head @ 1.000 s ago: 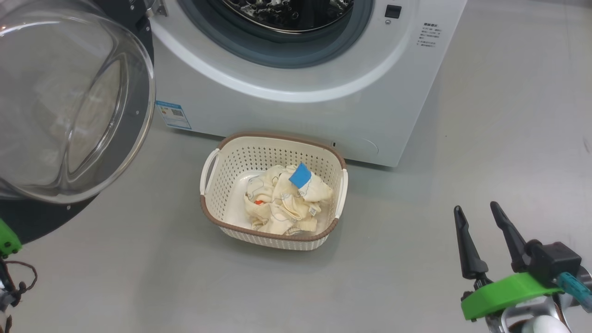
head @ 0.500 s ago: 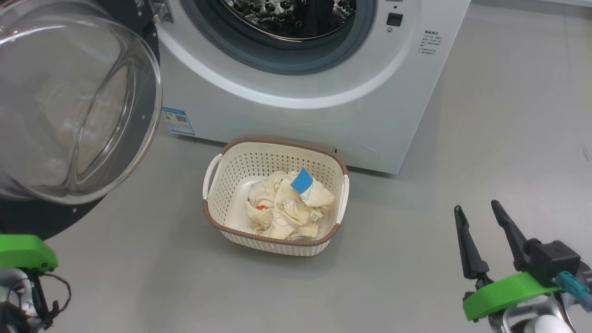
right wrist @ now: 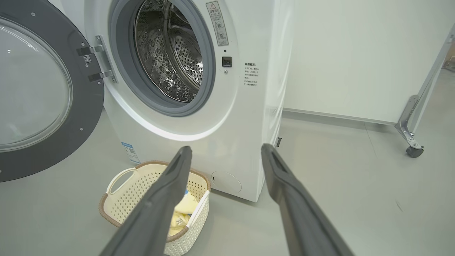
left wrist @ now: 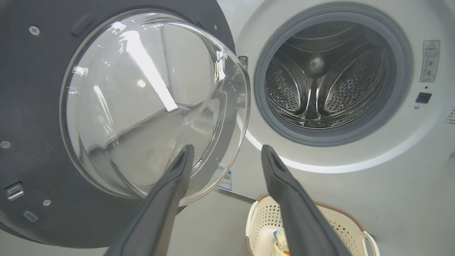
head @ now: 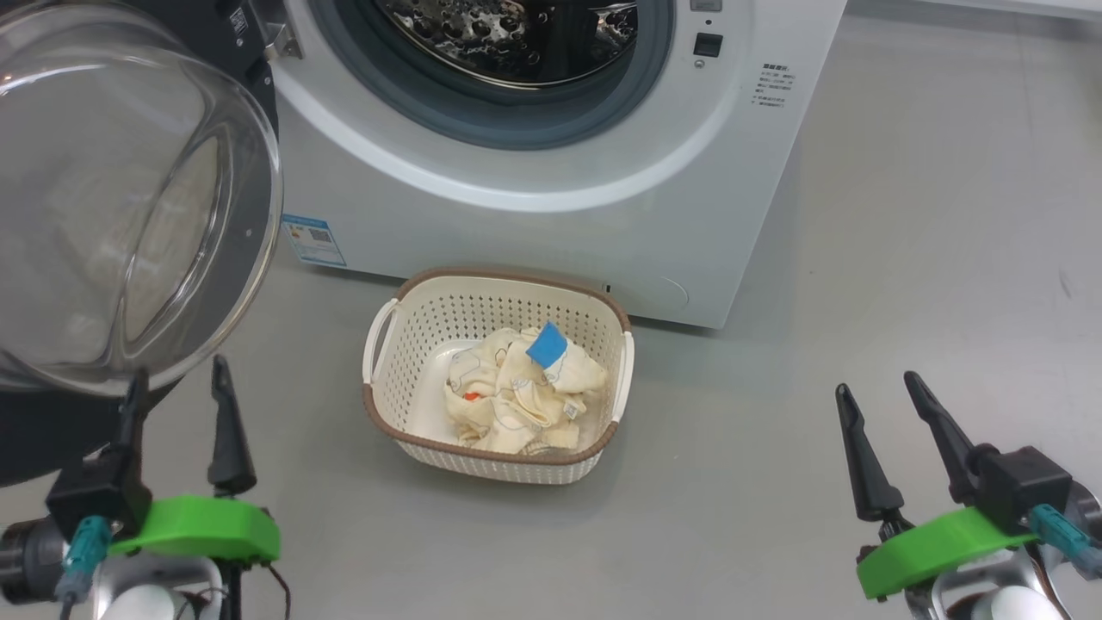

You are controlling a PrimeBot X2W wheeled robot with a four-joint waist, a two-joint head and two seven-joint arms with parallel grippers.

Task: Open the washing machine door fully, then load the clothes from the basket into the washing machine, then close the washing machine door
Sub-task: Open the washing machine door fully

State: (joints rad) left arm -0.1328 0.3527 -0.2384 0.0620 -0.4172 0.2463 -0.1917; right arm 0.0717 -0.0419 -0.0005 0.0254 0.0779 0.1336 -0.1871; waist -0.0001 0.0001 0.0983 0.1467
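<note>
The white washing machine [head: 534,215] stands with its steel drum [left wrist: 320,89] exposed. The washing machine door [head: 112,198], a black rim around a bulging glass bowl, is swung out to the left. The cream basket [head: 508,275] sits on the floor in front of the machine, holding the cream-yellow clothes [head: 508,392] with a blue patch. My left gripper [head: 178,370] is open just below the door's glass, left of the basket, holding nothing. My right gripper [head: 875,383] is open over bare floor, well right of the basket. In the wrist views, the left gripper [left wrist: 227,147] and right gripper [right wrist: 226,147] both have parted, empty fingers.
Grey floor [head: 904,215] lies around the basket and to the right of the machine. A blue sticker [head: 307,238] marks the machine's lower left front. A metal frame leg on a castor [right wrist: 412,142] stands at the far right before a white wall [right wrist: 355,53].
My left arm has come up into the head view at the lower left, its fingers now apart. The head camera has shifted a little. The right gripper, basket and clothes have not moved.
</note>
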